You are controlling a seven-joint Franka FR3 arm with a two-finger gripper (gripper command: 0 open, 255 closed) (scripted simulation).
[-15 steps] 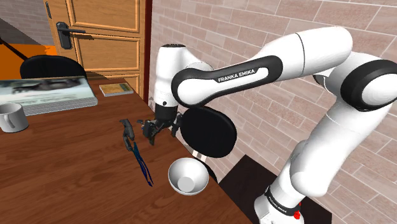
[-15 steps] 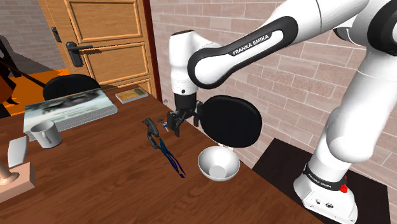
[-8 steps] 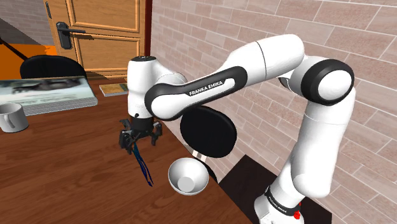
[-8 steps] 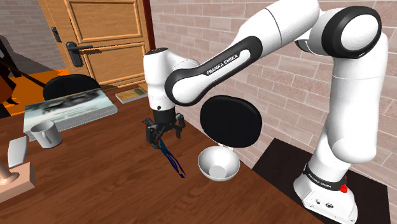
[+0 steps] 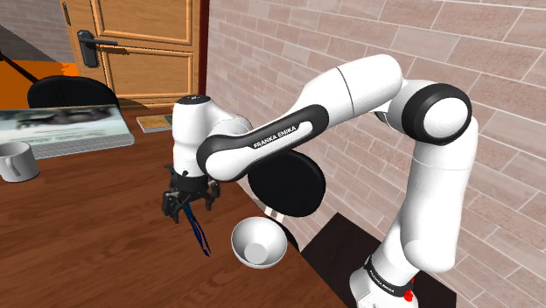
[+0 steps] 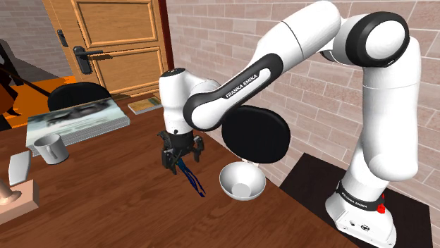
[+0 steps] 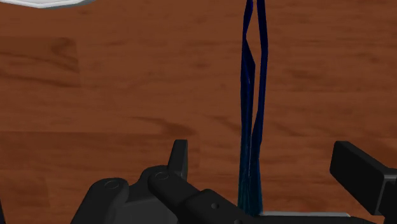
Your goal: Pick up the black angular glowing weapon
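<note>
Gripper, fingers spread, straddles the dark-blue weapon mid-frame — it sits off-centre, so closing might skid it aside

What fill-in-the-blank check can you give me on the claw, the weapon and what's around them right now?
1. The claw is ___ (open or shut), with the weapon's blue blade lying between its fingers, untouched.
2. The weapon lies flat on the wooden ___.
3. Near the blade's far tip sits a white ___.
4. In the shoulder view, the grey mug stands at the picture's ___ edge.
Missing words: open; table; bowl; left.
</note>
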